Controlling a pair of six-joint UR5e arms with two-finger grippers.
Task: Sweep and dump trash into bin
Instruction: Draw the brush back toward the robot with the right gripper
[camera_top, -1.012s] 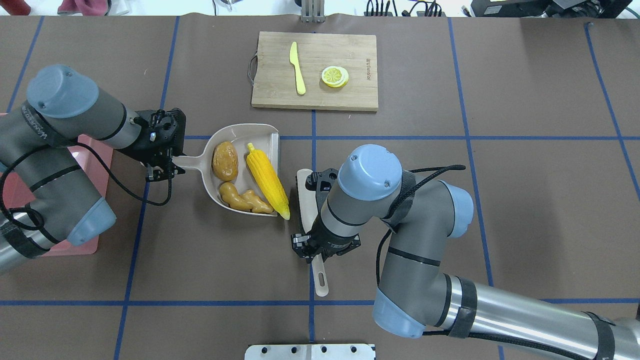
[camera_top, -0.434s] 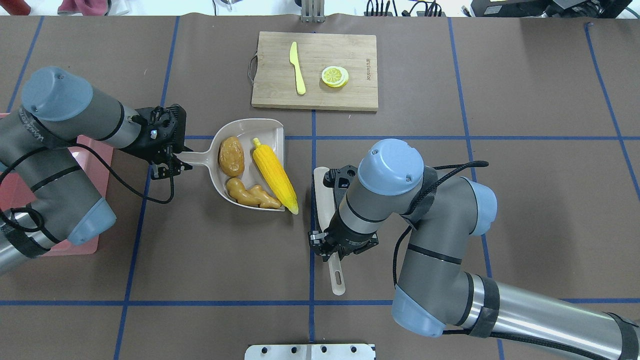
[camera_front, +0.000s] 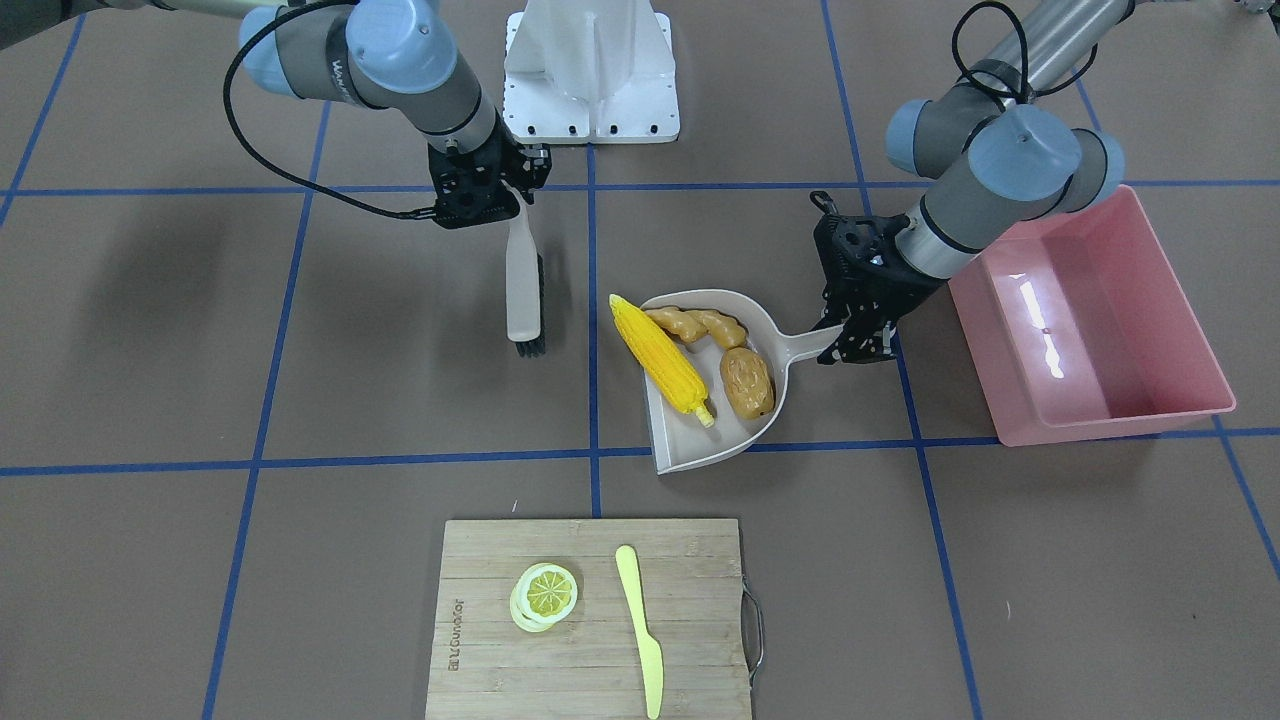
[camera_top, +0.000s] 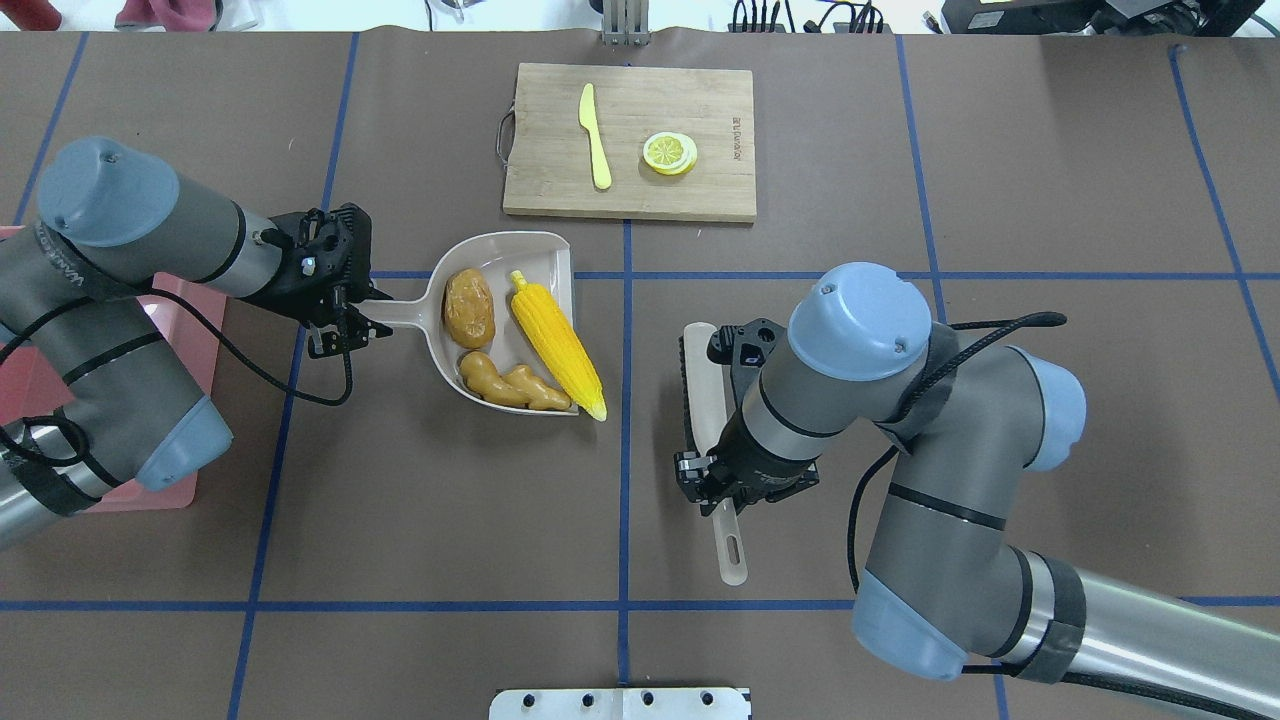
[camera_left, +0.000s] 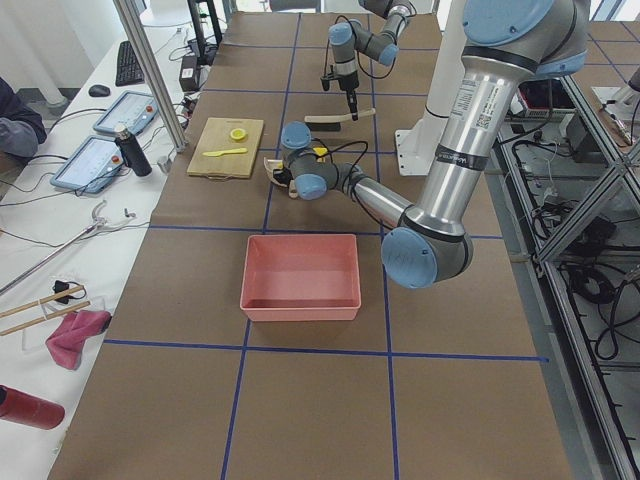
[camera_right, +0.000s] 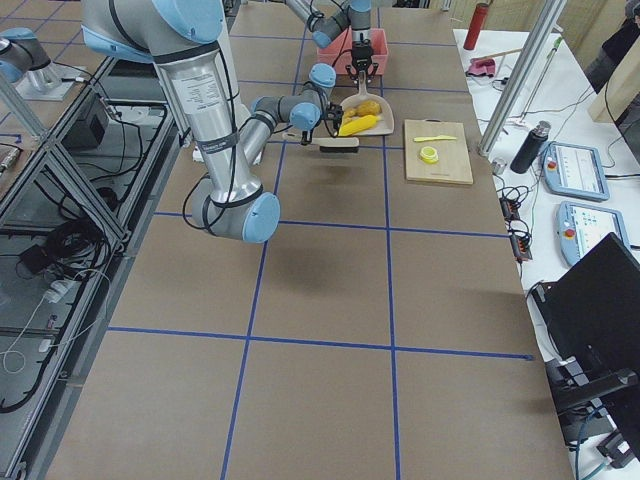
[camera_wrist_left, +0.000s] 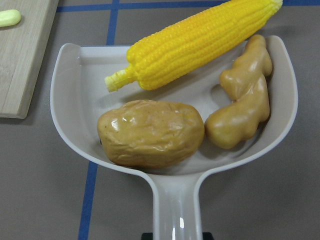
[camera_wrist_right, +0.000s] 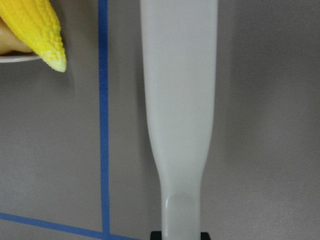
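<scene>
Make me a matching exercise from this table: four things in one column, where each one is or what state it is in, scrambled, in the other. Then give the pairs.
1. corn cob
2. brush
3. lemon slice
4. bin

A. on the cutting board
B. holds no trash
C. in the dustpan
D. held in the right gripper

Pairs: 1-C, 2-D, 3-A, 4-B.

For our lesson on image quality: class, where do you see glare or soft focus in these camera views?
Front-facing view: a bright white glare streak on the floor of the pink bin. Left wrist view: small shiny highlights on the potato. Right wrist view: the brush handle sits very close, its edges slightly soft.
</scene>
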